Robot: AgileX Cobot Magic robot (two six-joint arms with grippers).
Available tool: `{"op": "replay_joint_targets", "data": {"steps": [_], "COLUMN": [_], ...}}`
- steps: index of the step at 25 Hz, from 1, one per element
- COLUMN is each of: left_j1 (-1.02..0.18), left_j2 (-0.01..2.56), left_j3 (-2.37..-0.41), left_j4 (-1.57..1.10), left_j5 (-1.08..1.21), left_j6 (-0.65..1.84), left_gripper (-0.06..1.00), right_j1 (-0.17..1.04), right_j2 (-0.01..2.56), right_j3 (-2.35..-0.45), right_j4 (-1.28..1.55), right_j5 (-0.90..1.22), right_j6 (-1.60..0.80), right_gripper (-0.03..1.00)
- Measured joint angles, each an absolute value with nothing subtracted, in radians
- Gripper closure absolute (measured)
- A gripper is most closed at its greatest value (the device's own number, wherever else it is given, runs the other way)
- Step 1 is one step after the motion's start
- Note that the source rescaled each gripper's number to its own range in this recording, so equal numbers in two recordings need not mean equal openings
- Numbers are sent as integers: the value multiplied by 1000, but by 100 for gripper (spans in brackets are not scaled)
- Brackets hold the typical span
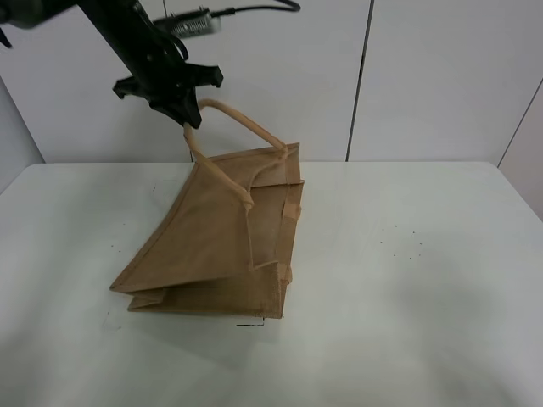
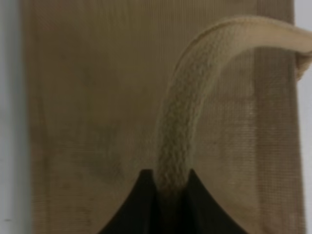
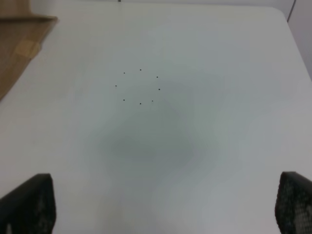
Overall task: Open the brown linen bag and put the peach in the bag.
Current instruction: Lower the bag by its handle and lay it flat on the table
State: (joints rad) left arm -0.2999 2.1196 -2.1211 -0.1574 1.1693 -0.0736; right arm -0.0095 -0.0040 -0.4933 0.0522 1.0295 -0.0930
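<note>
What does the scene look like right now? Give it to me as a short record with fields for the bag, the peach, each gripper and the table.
bag: brown linen bag resting on the table, upper side pulled up into a tent shape
handle: beige loop, raised above the bag
left gripper: shut on the handle, holding it up
right gripper: open, holding nothing, above bare table
peach: not visible in any view
table: white, with a ring of small dark dots
task state: bag being opened, peach not yet in

Bright even light, soft shadows, left wrist view seemingly blurred
</note>
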Motion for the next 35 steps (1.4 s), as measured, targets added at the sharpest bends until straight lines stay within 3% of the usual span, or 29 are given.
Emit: {"op": "replay_joint_targets", "data": {"steps": [9, 11, 13, 15, 18, 28, 35], "left_j1": [-300, -300, -300, -300, -300, -284, -145], "left_j2": [2312, 2319, 2318, 2317, 2317, 2280, 2280], "left_j3": [-2121, -2121, -2121, -2121, -2121, -2121, -2121], "left_j4": [-187, -187, -187, -187, -187, 24, 39], "left_j5": [1167, 1167, 1167, 1167, 1167, 1167, 1167], "left_j6": [-43, -40, -37, -37, -37, -59, -64], "left_gripper": [91, 74, 41, 15, -1, -5, -5], "right_j1": [-9, -9, -9, -9, -9, -9, -9], "right_j2": [-4, -4, -4, -4, -4, -4, -4], "right_j3": [-493, -493, -493, -493, -493, -493, -493], "right_j4": [52, 52, 52, 52, 52, 52, 53], "right_j5": [1029, 1029, 1029, 1029, 1029, 1029, 1029], "right_j6": [-93, -93, -93, -93, -93, -93, -93], "right_gripper": [-3, -3, -3, -3, -3, -3, -3]}}
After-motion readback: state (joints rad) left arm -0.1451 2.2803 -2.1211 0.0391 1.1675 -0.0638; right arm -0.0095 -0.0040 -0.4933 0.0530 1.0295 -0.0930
